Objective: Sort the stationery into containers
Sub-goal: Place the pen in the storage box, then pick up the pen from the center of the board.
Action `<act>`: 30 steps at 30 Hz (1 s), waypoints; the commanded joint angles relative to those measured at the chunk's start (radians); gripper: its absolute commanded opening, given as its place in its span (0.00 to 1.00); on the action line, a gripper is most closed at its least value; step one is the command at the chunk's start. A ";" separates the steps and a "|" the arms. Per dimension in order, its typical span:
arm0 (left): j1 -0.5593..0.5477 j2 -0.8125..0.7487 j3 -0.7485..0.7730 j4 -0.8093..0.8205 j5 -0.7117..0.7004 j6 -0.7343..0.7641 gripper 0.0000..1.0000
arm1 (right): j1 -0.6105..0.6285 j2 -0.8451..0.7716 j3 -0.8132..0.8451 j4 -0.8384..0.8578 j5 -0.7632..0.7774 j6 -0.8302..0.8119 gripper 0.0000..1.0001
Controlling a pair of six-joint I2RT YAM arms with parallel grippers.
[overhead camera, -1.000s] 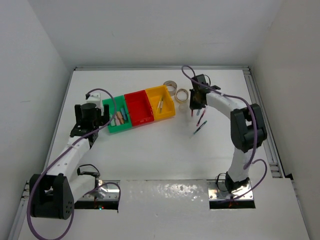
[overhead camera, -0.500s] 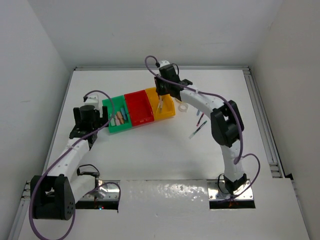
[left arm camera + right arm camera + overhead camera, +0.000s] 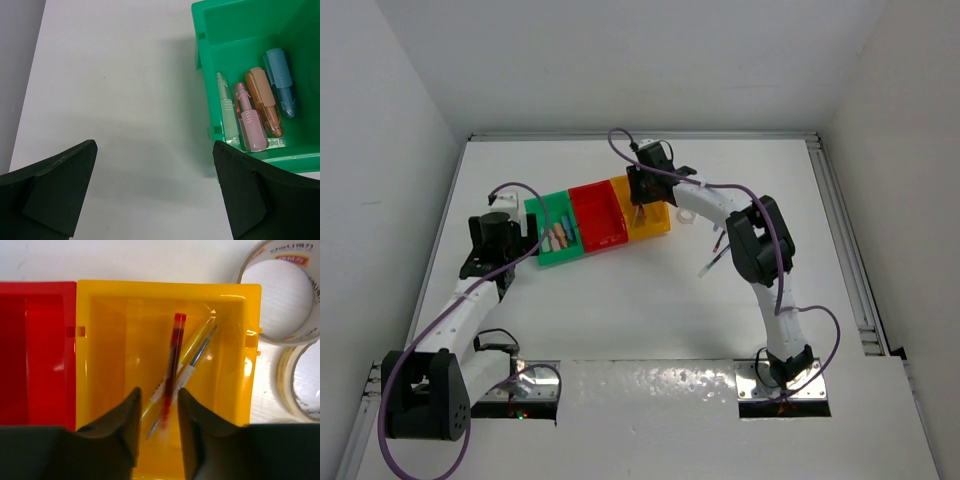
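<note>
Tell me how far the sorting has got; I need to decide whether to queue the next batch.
Done: four pastel markers lie in the green bin, pens in the yellow bin. In hand: the right gripper, jaws apart, has a red pen between them over the yellow bin. Still to do: three tape rolls beside that bin and loose pens on the table; the red bin looks empty.

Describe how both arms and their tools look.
The left arm and right arm have white links, black joint housings and looping purple cables. The left tool and right tool have matte black, wedge-shaped fingers.
</note>
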 commanded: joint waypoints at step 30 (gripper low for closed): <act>0.011 -0.023 0.003 0.039 0.042 -0.020 1.00 | -0.414 -0.104 -0.115 -0.247 0.079 0.132 0.43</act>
